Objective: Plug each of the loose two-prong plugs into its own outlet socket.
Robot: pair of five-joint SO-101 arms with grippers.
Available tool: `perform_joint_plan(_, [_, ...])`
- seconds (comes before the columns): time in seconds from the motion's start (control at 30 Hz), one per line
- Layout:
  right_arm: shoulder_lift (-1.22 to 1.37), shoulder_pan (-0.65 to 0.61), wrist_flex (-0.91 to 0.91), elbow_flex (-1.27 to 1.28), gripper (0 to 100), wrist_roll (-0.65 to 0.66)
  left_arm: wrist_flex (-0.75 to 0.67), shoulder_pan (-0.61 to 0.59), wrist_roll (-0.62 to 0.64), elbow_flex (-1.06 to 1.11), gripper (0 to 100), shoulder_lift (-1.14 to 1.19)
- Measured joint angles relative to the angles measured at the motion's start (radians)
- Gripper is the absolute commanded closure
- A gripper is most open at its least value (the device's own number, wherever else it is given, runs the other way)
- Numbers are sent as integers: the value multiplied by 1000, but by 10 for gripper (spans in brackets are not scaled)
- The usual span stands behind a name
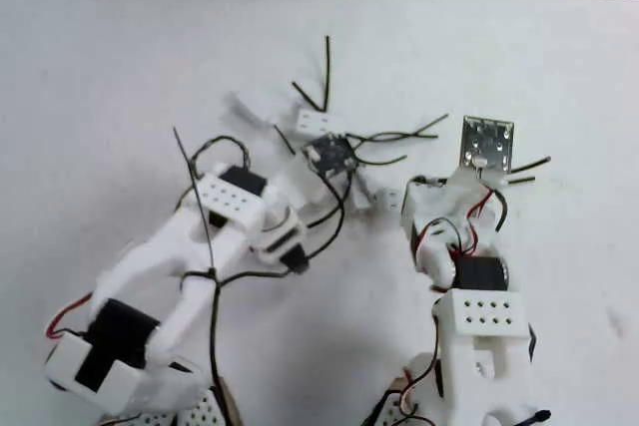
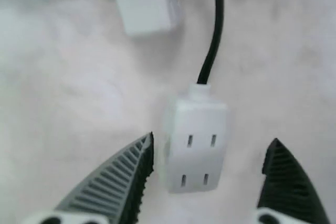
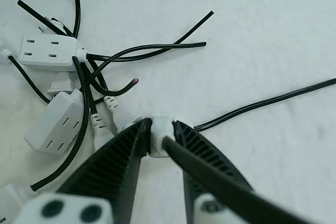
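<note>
1. outlet block (image 2: 195, 148): lay flat on desk (image 2: 68, 77), slots up; left claw (image 2: 211, 141) spread either side of it.
2. two-prong plug (image 3: 160, 134): apart from the outlet block, pinched in right claw (image 3: 160, 123).
3. handling: block probably wanted clamping first, then prongs squared to one slot pair.

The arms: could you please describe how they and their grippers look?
The left arm and right arm have white shells, black motors, red and black wires. The left gripper has one grey, one black ribbed finger; the right gripper, both black.

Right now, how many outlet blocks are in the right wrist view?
3: one outlet block among the cords, another beside it, nearer the right gripper, a third partly in view at the bottom left corner. Others may be hidden.
</note>
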Motion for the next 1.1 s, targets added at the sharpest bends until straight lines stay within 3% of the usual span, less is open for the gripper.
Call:
perform_joint_plan(0.23, [0, 0, 0, 0, 981, 0, 164, -20, 0, 0, 648, -219])
perform_joint_plan(0.5, [0, -61, 38, -18, 981, 0, 296, -250, 0, 46, 653, -557])
perform_joint_plan(0.67, [0, -186, 170, -100, 981, 0, 296, -460, 0, 172, 653, -683])
perform_joint_plan(0.9, [0, -456, 187, -106, 981, 0, 193, -692, 28, 365, 653, -783])
perform_joint_plan(1.1, [2, -695, 157, -86, 981, 0, 178, -847, 60, 397, 653, -787])
